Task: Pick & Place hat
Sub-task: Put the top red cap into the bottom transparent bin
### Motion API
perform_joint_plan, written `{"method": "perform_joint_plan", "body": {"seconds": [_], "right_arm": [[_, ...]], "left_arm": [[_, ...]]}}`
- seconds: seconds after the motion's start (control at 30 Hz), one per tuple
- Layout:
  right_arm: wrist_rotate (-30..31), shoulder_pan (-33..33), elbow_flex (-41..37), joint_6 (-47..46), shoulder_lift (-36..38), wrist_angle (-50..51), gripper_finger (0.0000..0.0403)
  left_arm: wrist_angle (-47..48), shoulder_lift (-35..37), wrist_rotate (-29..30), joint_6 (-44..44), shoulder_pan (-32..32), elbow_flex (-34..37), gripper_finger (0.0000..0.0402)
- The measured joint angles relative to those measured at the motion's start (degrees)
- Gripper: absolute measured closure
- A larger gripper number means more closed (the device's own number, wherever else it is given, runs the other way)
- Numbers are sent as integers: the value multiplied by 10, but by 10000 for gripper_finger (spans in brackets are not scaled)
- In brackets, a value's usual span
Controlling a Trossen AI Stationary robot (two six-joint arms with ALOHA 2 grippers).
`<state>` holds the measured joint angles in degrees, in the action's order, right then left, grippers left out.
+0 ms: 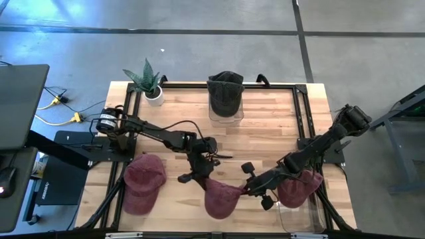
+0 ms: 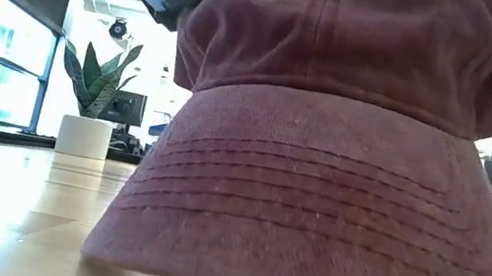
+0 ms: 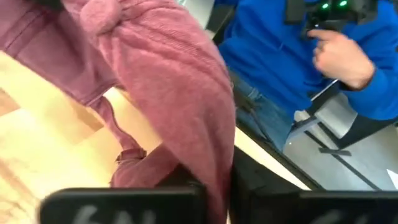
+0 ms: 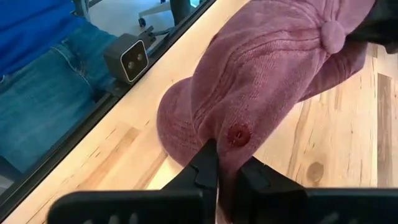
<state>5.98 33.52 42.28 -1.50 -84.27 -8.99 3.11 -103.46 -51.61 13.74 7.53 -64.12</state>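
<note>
The maroon hat (image 1: 222, 198) sits at the near middle edge of the wooden surface (image 1: 265, 143), brim resting on the wood and pointing outward toward the edge. It hangs between both arms: the left gripper (image 1: 202, 174) pinches the crown fabric from the left and back, and the right gripper (image 1: 255, 189) has its fingers (image 4: 202, 168) closed on the right side. Both are equally near, so any lift probably needs them moving together.

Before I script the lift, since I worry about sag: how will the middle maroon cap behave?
The middle maroon cap is probably floppy: its crown folds where the right gripper pinches. The stitched brim looks stiffer, likely holding shape.
</note>
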Motion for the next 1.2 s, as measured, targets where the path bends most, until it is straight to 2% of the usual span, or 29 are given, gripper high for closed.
{"method": "perform_joint_plan", "body": {"seconds": [0.07, 0.2, 0.3, 0.53, 0.67, 0.77, 0.9, 1.03, 1.2], "right_arm": [[-1, -1, 0, -2, 0, 2, 380], [-4, -13, 0, -29, 1, 1, 361], [-11, -34, 0, -81, 12, 11, 333], [-100, -97, 0, -189, 21, 27, 215], [-134, -122, 0, -204, 2, -20, 142], [-140, -134, 1, -219, -19, -80, 108], [-172, -149, 0, -228, -59, -156, 95], [-246, -162, 1, -261, -98, -265, 94], [-258, -169, 0, -285, -110, -278, 108]], "left_arm": [[1, 0, 9, -5, 0, 0, 393], [15, 0, 79, -18, 0, 0, 383], [17, 0, 105, -19, 0, 0, 393], [7, 0, 162, -4, 0, 0, 399], [-7, 0, 166, -2, 0, 0, 400], [-7, 0, 167, -1, 0, 0, 401], [-9, 0, 167, -1, 0, 0, 401], [-18, 0, 163, -3, 0, 0, 401], [-21, 0, 152, -5, 0, 0, 401]]}}
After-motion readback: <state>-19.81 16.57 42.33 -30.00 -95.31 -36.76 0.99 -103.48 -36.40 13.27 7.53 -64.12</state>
